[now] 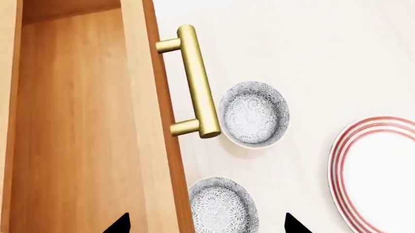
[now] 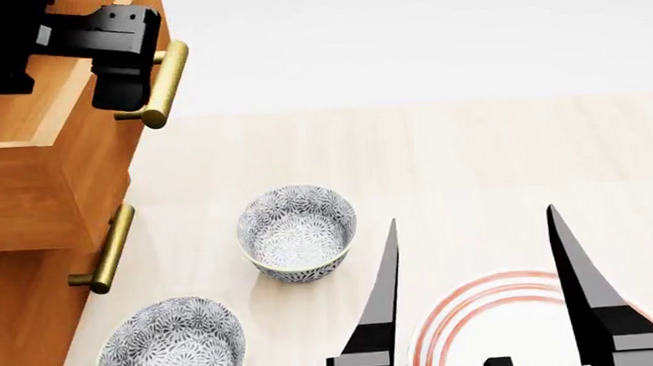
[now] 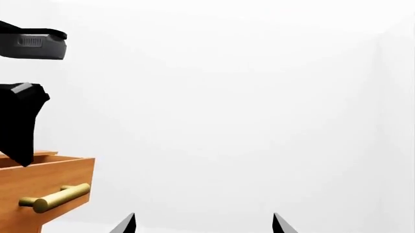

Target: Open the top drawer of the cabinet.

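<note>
The top drawer (image 2: 32,123) juts out from the cabinet (image 2: 21,316) at the counter's (image 2: 471,159) left. Above it hovers the left end effector (image 1: 206,224), spread and empty; the right end effector (image 2: 473,251) hangs low, fingers parted.

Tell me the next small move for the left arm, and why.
Probably lift the left gripper up and away. The top drawer already juts past the lower drawer, its interior exposed, and the open gripper hangs above its brass handle without gripping it.

The left pincer (image 2: 121,101) has its fingertips hidden behind its own body; the striped plate (image 2: 484,317) sits partly behind the right pincer (image 2: 475,225).
</note>
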You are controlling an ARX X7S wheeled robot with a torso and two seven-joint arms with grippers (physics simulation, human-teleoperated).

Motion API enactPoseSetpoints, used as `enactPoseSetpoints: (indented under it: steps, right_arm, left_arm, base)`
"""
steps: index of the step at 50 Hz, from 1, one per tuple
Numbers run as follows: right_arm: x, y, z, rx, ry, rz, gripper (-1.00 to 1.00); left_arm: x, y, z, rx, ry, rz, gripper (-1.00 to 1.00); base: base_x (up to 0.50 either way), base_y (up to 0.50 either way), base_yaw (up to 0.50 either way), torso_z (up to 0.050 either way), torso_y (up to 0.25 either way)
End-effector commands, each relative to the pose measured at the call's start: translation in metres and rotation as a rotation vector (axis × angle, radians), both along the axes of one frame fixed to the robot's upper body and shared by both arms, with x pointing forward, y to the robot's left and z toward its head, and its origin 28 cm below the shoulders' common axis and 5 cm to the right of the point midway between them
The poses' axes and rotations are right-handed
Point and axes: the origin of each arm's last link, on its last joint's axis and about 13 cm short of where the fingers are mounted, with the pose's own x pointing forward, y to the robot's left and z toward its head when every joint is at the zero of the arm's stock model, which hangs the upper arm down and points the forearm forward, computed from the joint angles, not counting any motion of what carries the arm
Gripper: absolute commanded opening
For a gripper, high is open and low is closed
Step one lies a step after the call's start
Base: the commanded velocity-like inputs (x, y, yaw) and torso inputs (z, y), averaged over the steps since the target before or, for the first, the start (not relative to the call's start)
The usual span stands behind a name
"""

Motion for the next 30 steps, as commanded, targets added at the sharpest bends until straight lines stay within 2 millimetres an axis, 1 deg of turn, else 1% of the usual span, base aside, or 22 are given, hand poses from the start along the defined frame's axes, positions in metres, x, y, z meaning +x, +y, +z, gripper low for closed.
enactPoseSetpoints:
  steps: [1, 15, 30]
  right_arm:
    - [0.000, -0.001, 0.001, 0.009, -0.003, 0.015, 1.00]
    - [-0.001, -0.002, 0.003, 0.009, -0.009, 0.013, 1.00]
    - [-0.002, -0.002, 0.004, 0.014, -0.015, 0.013, 1.00]
  left_arm:
    - [0.005, -0.013, 0.003, -0.049, -0.081, -0.012, 1.00]
    - [0.008, -0.020, -0.004, -0.065, -0.067, -0.041, 1.00]
    - [0.006, -0.024, -0.003, -0.060, -0.070, -0.062, 1.00]
  base:
    - [0.00, 0.00, 0.00, 0.000, 0.000]
    - [0.00, 0.00, 0.00, 0.000, 0.000]
    - [0.00, 0.00, 0.00, 0.000, 0.000]
